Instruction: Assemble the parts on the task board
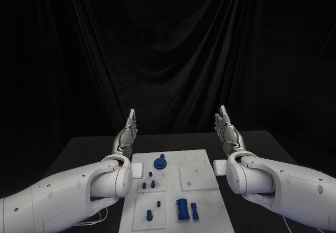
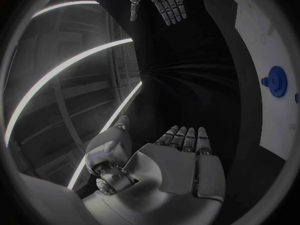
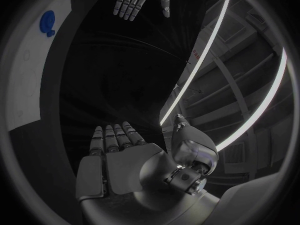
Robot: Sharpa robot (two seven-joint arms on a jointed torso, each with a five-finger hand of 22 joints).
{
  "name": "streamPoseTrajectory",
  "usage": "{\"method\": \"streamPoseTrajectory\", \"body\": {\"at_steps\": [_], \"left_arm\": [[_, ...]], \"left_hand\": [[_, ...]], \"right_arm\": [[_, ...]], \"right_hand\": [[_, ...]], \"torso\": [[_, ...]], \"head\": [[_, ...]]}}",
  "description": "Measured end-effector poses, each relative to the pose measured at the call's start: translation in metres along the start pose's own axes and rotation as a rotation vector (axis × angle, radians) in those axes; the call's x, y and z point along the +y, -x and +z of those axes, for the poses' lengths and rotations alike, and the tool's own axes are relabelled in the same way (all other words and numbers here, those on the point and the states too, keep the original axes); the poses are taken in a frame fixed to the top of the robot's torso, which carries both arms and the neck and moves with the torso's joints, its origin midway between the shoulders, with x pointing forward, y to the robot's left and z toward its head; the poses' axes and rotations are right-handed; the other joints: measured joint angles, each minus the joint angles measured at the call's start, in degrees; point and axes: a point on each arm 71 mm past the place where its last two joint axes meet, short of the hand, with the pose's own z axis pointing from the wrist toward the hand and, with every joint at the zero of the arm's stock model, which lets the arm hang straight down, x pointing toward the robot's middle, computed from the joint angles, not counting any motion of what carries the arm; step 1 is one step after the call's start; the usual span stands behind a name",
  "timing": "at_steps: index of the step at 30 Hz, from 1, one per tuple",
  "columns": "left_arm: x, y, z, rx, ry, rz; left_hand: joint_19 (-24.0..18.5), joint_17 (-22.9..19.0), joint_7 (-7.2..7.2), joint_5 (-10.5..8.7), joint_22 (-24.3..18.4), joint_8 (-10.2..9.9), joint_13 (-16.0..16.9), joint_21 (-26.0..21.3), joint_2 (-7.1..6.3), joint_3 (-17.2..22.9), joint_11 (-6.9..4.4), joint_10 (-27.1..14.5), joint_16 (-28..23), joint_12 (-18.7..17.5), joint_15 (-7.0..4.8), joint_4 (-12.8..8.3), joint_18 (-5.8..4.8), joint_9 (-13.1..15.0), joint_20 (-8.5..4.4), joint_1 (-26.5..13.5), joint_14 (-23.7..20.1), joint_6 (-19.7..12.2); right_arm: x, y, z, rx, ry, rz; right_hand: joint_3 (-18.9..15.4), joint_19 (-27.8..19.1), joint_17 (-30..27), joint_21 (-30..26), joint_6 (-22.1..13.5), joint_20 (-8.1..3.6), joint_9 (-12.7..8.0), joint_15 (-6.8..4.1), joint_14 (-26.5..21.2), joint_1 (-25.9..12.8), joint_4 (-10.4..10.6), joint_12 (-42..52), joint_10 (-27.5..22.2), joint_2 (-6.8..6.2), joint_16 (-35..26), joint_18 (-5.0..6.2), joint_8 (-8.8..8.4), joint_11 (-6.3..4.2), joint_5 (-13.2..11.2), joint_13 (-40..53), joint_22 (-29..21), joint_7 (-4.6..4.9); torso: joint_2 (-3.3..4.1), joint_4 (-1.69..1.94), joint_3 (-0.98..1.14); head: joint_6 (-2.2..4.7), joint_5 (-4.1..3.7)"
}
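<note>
Seemingly mid-job, both the left hand [image 1: 126, 137] and right hand [image 1: 227, 131] hang spread and empty beside the task board [image 1: 203, 206], where blue parts [image 1: 182, 209] lie loose between them.

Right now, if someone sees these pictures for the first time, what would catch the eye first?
Most striking are the two silver hands, the left hand and the right hand, raised with fingers straight, facing each other above the far part of the black table and holding nothing. Between the white arms lies the white task board, with small blue parts on it, including a round one near its far end.
</note>
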Motion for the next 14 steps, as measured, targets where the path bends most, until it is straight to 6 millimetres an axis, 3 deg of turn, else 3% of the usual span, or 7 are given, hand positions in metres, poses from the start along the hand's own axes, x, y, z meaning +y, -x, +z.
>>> {"method": "streamPoseTrajectory", "body": {"at_steps": [7,9,12,14], "left_arm": [[0.0005,0.0009,0.0000,-0.013,0.007,0.004],[0.0006,0.0011,0.0000,-0.015,0.009,0.005],[0.0007,0.0012,-0.0001,-0.017,0.010,0.006],[0.0007,0.0013,-0.0001,-0.018,0.011,0.006]], "left_hand": [[0.0,0.0,0.00,-3.60,0.0,0.0,0.0,0.0,-0.29,0.2,0.00,0.0,0.0,0.0,0.00,-0.2,0.01,0.0,0.00,-3.3,0.0,-0.4],[0.0,0.0,-0.01,-4.26,0.0,0.0,0.0,0.0,-0.20,0.0,0.00,0.0,0.0,0.0,0.00,-0.3,0.01,0.0,0.00,-4.2,0.0,-0.8],[0.0,0.0,0.00,-5.20,0.0,0.0,0.0,0.0,-0.25,0.0,0.00,0.0,0.0,0.0,0.00,-0.3,0.01,0.0,0.00,-8.1,0.0,-0.8],[0.0,0.0,-0.01,-5.23,0.0,0.0,0.0,0.0,-0.26,0.0,0.00,0.0,0.0,0.0,0.00,-0.3,0.01,0.0,0.00,-12.5,0.0,-0.8]], "right_arm": [[-0.0006,0.0002,0.0000,-0.003,-0.008,0.010],[-0.0007,0.0003,0.0000,-0.003,-0.010,0.011],[-0.0008,0.0003,0.0000,-0.003,-0.011,0.013],[-0.0009,0.0003,0.0000,-0.004,-0.012,0.014]], "right_hand": [[0.0,-1.1,0.0,0.0,-3.4,-0.02,-0.7,-0.03,-1.9,-2.6,-0.3,-2.9,-1.0,-0.05,-0.5,0.01,-1.38,-0.01,-3.6,-1.8,-2.8,-0.11],[0.0,-1.6,-0.1,0.0,-5.4,-0.12,-0.8,-0.04,-2.7,-5.7,-0.3,-3.9,-1.6,-0.07,-0.9,0.01,-1.89,-0.01,-5.0,-2.4,-3.9,-0.10],[0.0,-1.6,-0.1,0.0,-5.6,-0.12,-0.9,-0.04,-2.7,-11.1,-0.3,-3.9,-1.6,-0.05,-0.9,0.01,-1.89,0.00,-5.1,-2.6,-4.0,-0.10],[0.0,-1.6,-0.1,0.0,-5.6,-0.12,-0.9,-0.04,-2.7,-11.3,-0.3,-3.9,-1.6,0.04,-0.9,0.01,-1.89,0.00,-5.1,-2.6,-4.0,-0.09]], "torso": [[-0.01,-0.01,-0.01],[-0.01,-0.01,-0.01],[-0.02,-0.01,-0.01],[-0.02,-0.01,0.00]], "head": [[0.01,-0.03],[0.01,-0.03],[0.01,-0.03],[0.01,-0.03]]}}
